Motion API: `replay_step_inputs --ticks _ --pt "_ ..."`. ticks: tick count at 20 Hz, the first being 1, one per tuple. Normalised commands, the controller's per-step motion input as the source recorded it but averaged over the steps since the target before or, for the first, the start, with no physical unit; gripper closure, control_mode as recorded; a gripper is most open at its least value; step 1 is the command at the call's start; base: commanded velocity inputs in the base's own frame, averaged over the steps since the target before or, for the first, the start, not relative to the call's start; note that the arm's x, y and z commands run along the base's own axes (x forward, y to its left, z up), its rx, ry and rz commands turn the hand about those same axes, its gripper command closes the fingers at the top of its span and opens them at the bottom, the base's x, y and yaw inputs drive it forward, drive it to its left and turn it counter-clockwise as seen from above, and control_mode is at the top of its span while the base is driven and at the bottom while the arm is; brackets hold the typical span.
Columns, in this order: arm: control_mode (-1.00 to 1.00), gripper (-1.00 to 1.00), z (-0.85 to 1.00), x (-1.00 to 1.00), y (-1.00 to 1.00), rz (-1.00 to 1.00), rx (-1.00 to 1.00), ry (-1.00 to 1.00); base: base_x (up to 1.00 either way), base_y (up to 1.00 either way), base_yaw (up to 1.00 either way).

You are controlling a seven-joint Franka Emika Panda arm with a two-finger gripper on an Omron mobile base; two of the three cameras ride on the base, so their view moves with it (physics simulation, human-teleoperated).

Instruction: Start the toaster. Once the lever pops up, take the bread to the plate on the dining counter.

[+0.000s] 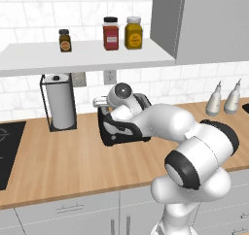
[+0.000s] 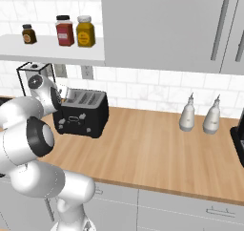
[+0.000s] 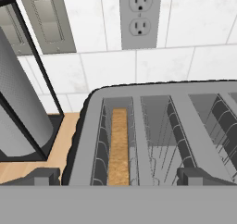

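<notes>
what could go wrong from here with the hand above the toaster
The open hand hovers over the toaster, straddling the slot that holds the bread. Coming straight down, its fingers could jam into the slot wires rather than work the lever. The paper towel holder stands close beside the toaster, so a sideways swing might knock it.

paper towel roll [image 1: 60,107]: left of gripper
outlet [image 3: 140,15]: on wall beyond gripper
three jars [image 1: 111,33]: shelf above gripper
two bottles [image 2: 188,114]: far right

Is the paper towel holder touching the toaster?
Apart. In the left base view, bare wood worktop shows between the paper towel holder and the toaster.
</notes>
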Motion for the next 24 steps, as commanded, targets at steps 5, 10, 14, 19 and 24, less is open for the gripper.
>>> replay_step_inputs --ticks 5,10,14,19,24 --pt "-1.00 -1.00 0.00 0.00 0.00 0.00 0.00 0.00 0.00 0.00 0.00" --pt "-1.00 -1.00 0.00 0.00 0.00 0.00 0.00 0.00 0.00 0.00 0.00" --pt "-1.00 -1.00 0.00 0.00 0.00 0.00 0.00 0.00 0.00 0.00 0.00" --pt "-1.00 -1.00 0.00 0.00 0.00 0.00 0.00 0.00 0.00 0.00 0.00" --pt "-1.00 -1.00 0.00 0.00 0.00 0.00 0.00 0.00 0.00 0.00 0.00"
